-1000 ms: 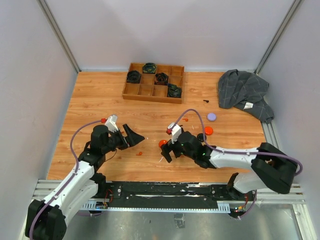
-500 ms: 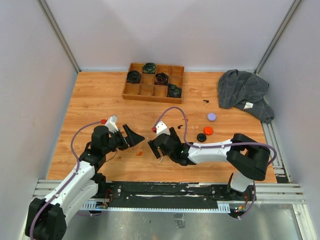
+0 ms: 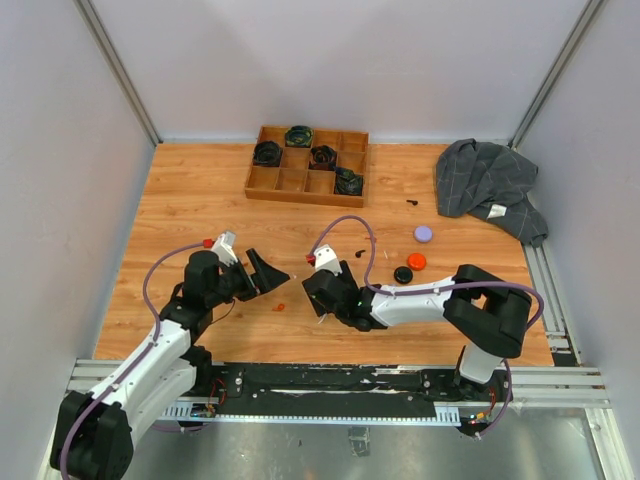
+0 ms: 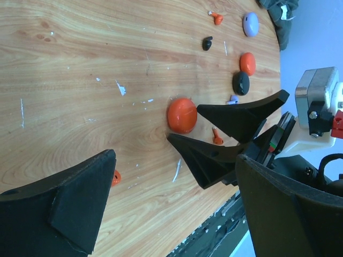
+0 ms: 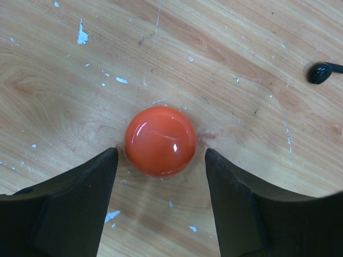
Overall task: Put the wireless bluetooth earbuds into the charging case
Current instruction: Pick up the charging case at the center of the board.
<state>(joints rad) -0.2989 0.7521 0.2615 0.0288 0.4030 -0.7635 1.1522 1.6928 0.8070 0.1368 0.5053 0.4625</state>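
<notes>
A glossy orange-red round charging case (image 5: 159,140) lies shut on the wood, just ahead of and between the tips of my right gripper (image 5: 161,160). The gripper is open, with a narrow gap on each side of the case. From above, my right gripper (image 3: 314,293) covers the case. In the left wrist view the case (image 4: 182,115) sits at the right gripper's black fingers (image 4: 241,112), and an orange earbud (image 4: 217,139) lies between them. Another orange earbud (image 3: 280,306) lies near my left gripper (image 3: 275,272), which is wide open and empty. A black earbud (image 3: 358,253) lies farther back.
Orange (image 3: 417,261), black (image 3: 403,274) and lavender (image 3: 424,234) cases sit to the right. A wooden compartment tray (image 3: 306,185) with dark items stands at the back. A grey cloth (image 3: 490,185) lies at the back right. The two grippers face each other closely.
My right arm has swung left, bringing its gripper down around the orange case, and its jaws have narrowed. The left arm has not moved.
</notes>
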